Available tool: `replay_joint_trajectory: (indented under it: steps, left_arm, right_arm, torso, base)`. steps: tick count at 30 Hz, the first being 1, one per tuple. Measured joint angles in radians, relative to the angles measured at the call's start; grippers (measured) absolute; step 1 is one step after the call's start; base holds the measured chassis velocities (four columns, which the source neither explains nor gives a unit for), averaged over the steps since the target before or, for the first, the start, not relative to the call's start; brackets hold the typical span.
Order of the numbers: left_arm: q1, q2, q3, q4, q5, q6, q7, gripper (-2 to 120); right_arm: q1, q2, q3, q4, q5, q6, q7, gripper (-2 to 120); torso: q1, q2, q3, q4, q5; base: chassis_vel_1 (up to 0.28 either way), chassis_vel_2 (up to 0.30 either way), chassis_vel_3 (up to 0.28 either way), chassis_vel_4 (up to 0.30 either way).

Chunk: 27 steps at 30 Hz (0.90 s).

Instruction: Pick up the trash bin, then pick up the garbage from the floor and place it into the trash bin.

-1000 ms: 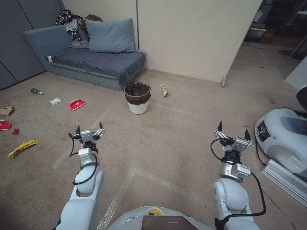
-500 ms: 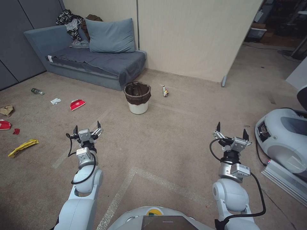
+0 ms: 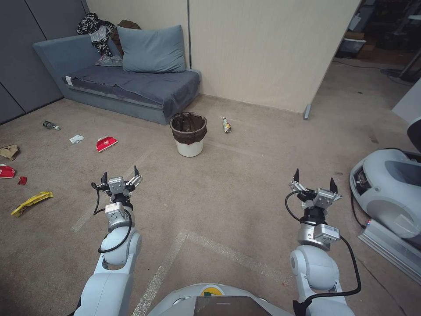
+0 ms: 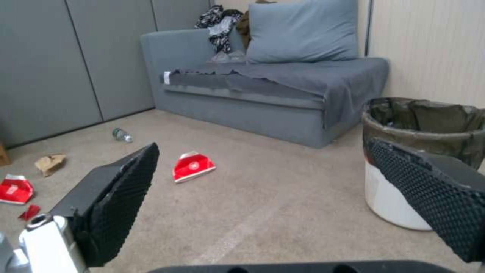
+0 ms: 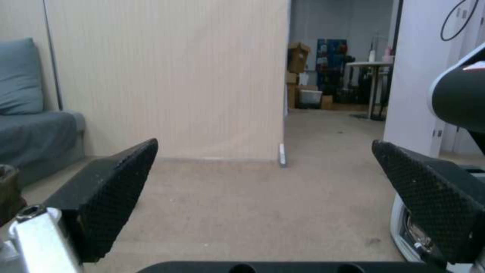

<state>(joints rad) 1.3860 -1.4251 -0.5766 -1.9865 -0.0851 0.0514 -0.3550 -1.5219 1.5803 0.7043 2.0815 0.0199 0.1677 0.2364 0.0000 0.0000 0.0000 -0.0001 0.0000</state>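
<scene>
Still unpicked: trash bin upright on floor beside sofa, well ahead. Garbage scattered off left. Left claw and right claw both spread, empty. Approach step; next calls for closing on bin rim.

We see two glossy white, rounded arms with silver wrist blocks, each looped by a black cable. The left gripper and right gripper carry black fingers with dimpled pads.
</scene>
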Motion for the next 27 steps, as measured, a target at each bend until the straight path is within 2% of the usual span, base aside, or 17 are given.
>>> replay_joint_trajectory:
  steps: [6, 13, 27]
  left_arm:
    - [-0.001, 0.0, 0.007, 0.0, 0.001, 0.0, 0.0, 100]
    - [-0.009, -0.004, 0.011, 0.002, 0.003, 0.001, 0.0, 100]
    - [-0.012, -0.005, 0.009, 0.003, 0.003, 0.004, -0.002, 100]
  right_arm:
    - [0.007, 0.002, 0.0, -0.008, -0.003, 0.0, 0.0, 100]
    - [0.015, -0.004, 0.0, -0.015, -0.002, 0.0, 0.0, 100]
    - [0.022, -0.005, -0.006, -0.025, -0.003, -0.002, 0.0, 100]
  torso:
    - [0.0, 0.0, 0.0, 0.0, 0.0]
    - [0.0, 0.0, 0.0, 0.0, 0.0001]
    - [0.0, 0.0, 0.0, 0.0002, 0.0001]
  base:
    - [-0.039, 0.045, 0.047, -0.035]
    - [-0.214, 0.19, 0.207, -0.208]
    - [-0.298, 0.308, 0.305, -0.301]
